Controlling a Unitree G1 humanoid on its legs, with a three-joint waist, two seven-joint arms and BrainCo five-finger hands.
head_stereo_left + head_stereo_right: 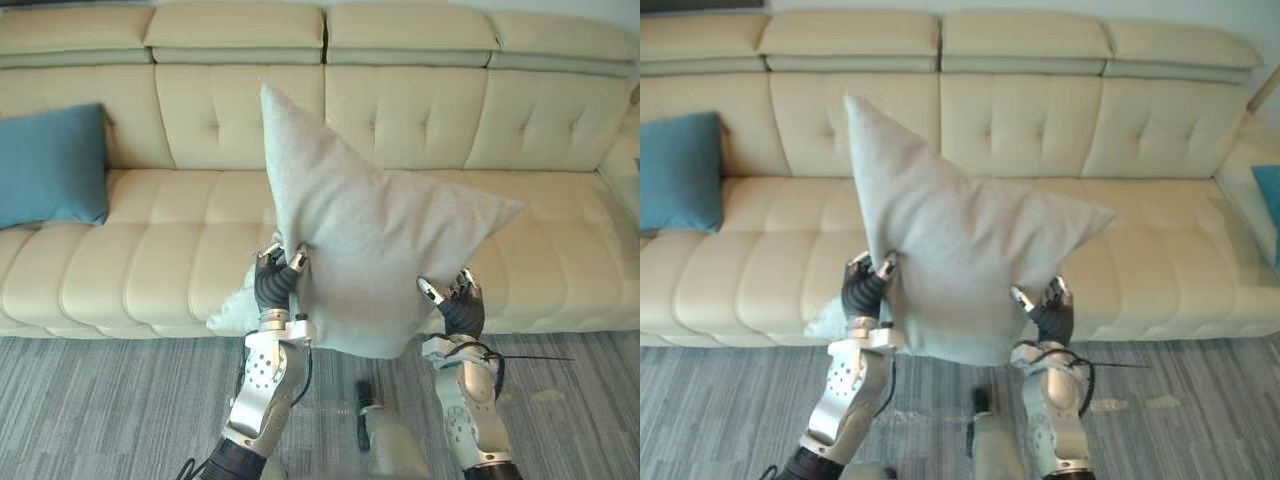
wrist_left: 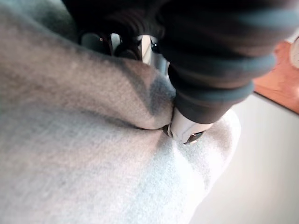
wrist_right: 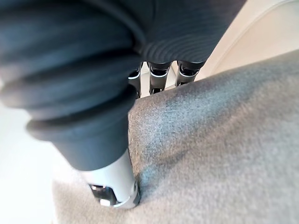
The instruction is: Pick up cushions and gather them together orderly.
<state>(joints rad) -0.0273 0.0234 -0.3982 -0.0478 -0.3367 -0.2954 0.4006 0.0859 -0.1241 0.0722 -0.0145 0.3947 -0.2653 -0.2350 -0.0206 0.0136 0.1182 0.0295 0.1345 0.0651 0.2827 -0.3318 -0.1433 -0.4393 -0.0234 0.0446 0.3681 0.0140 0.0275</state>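
Observation:
A large pale grey cushion (image 1: 370,250) is held up in the air in front of the cream sofa (image 1: 200,250), tilted with one corner pointing up. My left hand (image 1: 275,280) pinches its lower left edge, thumb (image 2: 187,130) pressed into the fabric (image 2: 93,154). My right hand (image 1: 455,305) grips the lower right edge, thumb (image 3: 114,186) digging into the cloth (image 3: 224,149). A blue cushion (image 1: 50,165) leans against the sofa back at the far left. Another blue cushion (image 1: 1268,205) peeks in at the sofa's right end.
The sofa spans the whole width, with tufted back (image 1: 400,110) and free seat room in the middle and right. Grey striped carpet (image 1: 100,400) lies in front of it.

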